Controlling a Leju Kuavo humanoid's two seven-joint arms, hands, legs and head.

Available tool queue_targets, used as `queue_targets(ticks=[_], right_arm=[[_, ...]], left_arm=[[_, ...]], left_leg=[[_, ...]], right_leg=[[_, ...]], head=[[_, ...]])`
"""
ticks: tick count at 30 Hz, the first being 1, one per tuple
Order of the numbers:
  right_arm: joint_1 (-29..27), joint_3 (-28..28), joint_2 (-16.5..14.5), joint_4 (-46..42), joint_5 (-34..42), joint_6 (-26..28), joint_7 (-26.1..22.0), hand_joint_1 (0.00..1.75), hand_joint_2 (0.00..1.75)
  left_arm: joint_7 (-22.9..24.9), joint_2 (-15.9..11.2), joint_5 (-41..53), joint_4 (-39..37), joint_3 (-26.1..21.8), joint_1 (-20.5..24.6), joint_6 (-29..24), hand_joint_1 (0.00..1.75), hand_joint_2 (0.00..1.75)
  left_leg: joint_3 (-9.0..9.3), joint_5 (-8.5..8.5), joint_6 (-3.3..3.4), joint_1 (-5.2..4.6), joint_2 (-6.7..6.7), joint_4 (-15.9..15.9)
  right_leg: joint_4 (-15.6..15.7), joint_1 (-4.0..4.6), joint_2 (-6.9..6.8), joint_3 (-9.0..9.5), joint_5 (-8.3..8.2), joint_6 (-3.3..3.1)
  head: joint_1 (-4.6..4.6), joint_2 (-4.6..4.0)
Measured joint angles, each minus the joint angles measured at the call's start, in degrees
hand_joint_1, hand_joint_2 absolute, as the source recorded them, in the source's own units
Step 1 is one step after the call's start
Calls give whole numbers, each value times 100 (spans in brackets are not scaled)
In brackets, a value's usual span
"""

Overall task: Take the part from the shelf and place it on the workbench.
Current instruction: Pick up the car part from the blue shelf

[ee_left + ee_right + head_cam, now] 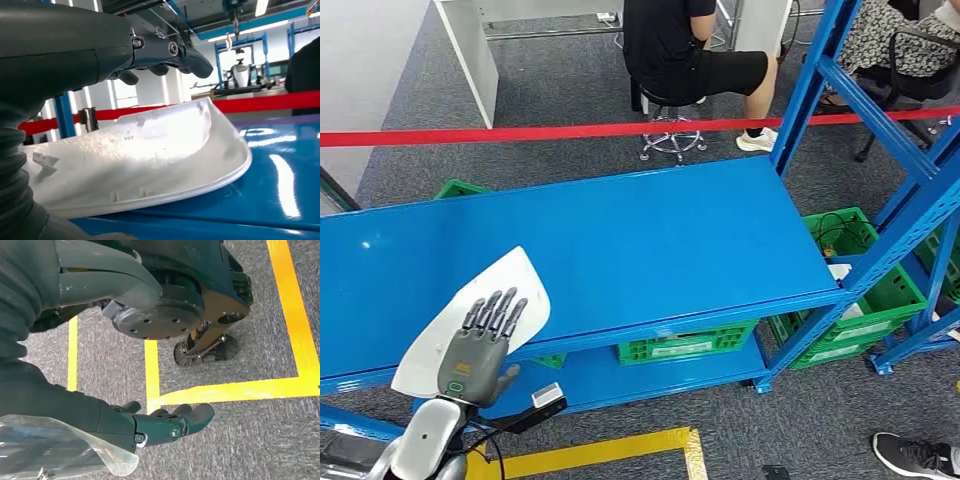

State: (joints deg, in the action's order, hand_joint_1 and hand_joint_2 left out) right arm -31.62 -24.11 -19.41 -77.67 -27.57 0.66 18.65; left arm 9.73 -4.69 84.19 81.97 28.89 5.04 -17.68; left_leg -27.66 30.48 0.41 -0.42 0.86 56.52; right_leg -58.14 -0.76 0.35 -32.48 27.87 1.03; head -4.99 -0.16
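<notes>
Head view inventory, placed against the blue tabletop (pixel 622 250): one white part (pixel 512 285), lying on the tabletop's near left edge and overhanging it; one left robot hand (pixel 480 345), above the part with fingers extended and spread, gripping nothing. In the left wrist view the part (pixel 151 155) sat under the hand's dark fingers (pixel 181 52), a gap showing between them. One right robot hand (pixel 166 425), hanging over grey carpet with yellow floor tape (pixel 226 390), fingers loosely straight, holding nothing. One red barrier tape (pixel 546 132) beyond the tabletop. Two seated persons, one on a stool (pixel 671 135). Several green crates (pixel 682 345) beneath.
</notes>
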Motion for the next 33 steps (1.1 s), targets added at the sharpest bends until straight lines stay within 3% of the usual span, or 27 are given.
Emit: queue_targets(ticks=[11, 16, 20, 33], right_arm=[[70, -50, -2, 129, -92, 68, -64, 0, 175], [99, -50, -2, 219, -102, 123, -62, 0, 175], [105, -50, -4, 255, -116, 133, -27, 0, 175], [77, -38, -17, 288, -25, 196, 54, 0, 175]], left_arm=[[375, 59, 344, -778, -11, 435, 401, 1, 175], [542, 55, 359, -1007, -45, 576, 626, 30, 175], [567, 53, 359, -1054, -90, 603, 721, 166, 175], [588, 35, 323, -868, -178, 562, 854, 168, 175]], left_leg=[[-1, 0, 0, 0, -1, 0], [-1, 0, 0, 0, -1, -1], [0, -1, 0, 0, -1, 0], [-8, -27, -3, 1, 1, -2]], right_leg=[[0, 0, 1, -1, 0, 0], [0, 0, 0, 1, 0, 0], [0, 0, -1, 2, -1, 1], [1, 1, -5, 9, -26, 9]], head=[[0, 1], [0, 1], [-1, 0], [0, 1]])
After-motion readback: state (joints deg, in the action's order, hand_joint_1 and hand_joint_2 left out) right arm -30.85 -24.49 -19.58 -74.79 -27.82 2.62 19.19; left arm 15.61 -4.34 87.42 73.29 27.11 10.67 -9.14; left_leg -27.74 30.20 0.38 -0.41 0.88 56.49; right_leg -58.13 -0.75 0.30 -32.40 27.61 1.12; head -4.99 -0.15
